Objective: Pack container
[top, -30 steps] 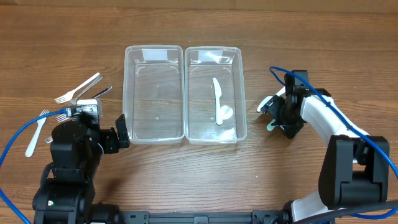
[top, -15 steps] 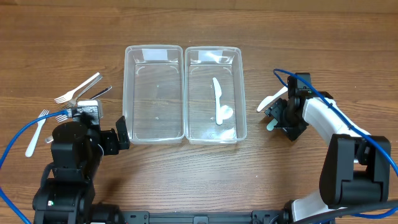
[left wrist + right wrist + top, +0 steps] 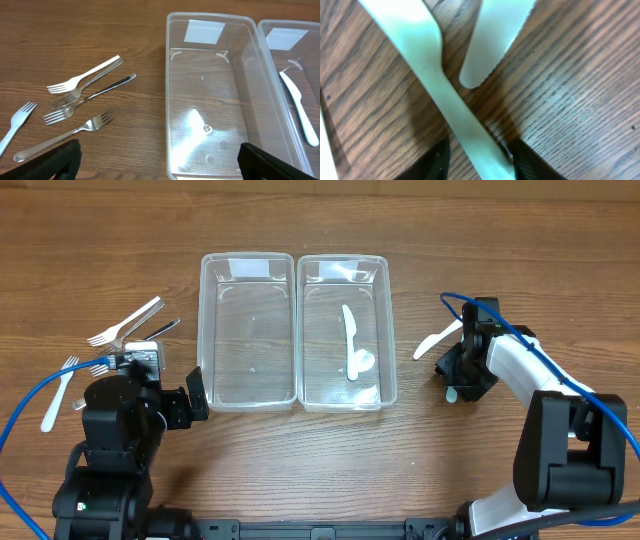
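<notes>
Right pincer (image 3: 462, 370) is closing around the white plastic utensil's handle, low over the surface (image 3: 320, 450), just right of the right container (image 3: 391, 340). Likely bound there, beside the knife (image 3: 349, 340) inside. Left pincer (image 3: 157, 162) gapes empty near the forks (image 3: 80, 95).

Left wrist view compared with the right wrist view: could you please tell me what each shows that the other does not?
Only the left wrist view shows two clear containers, a white plastic knife in the right one, metal forks and a white plastic fork. Only the right wrist view shows, close up, a white utensil handle between its jaws and a serrated knife tip. Both show the wooden table and their own dark jaws at the bottom.
</notes>
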